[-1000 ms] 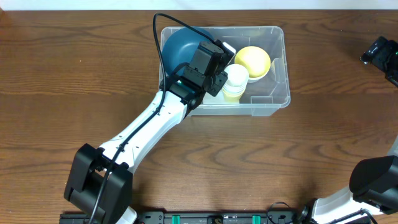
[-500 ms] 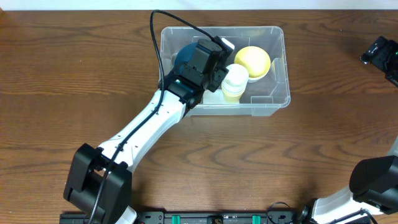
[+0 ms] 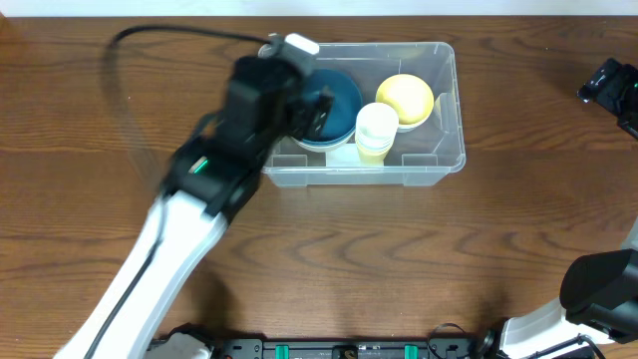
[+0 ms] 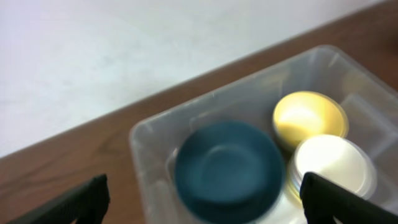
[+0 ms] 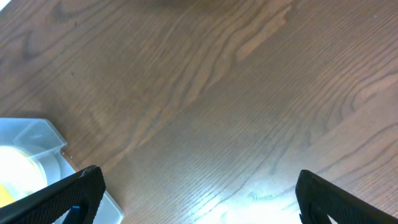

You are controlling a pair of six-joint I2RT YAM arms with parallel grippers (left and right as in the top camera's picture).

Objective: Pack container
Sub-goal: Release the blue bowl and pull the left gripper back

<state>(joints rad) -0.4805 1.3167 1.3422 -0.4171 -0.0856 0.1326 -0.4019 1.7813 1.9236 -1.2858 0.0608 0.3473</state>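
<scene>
The clear container point(image 3: 454, 112) stands at the table's back middle. In its left half lies a dark blue bowl point(image 3: 341, 108), open side up. On the right sits a yellow bowl point(image 3: 405, 98), with a white and yellow cup stack point(image 3: 377, 130) in front of it. My left gripper point(image 3: 317, 106), blurred by motion, hovers open over the container's left end. The left wrist view looks down on the blue bowl point(image 4: 227, 169) between the wide-apart fingers of that gripper point(image 4: 202, 206), which hold nothing. My right gripper point(image 5: 202, 205) is open over bare wood, far right of the container.
The right gripper point(image 3: 610, 88) shows at the table's far right edge, and that arm's base point(image 3: 598, 289) sits at the front right. A corner of the container point(image 5: 34, 140) shows at the left in the right wrist view. A pale wall lies behind the table.
My left gripper opened and let go of the blue bowl, which went from tilted to flat in the container. The left arm swung up and left. The right arm stayed still.
</scene>
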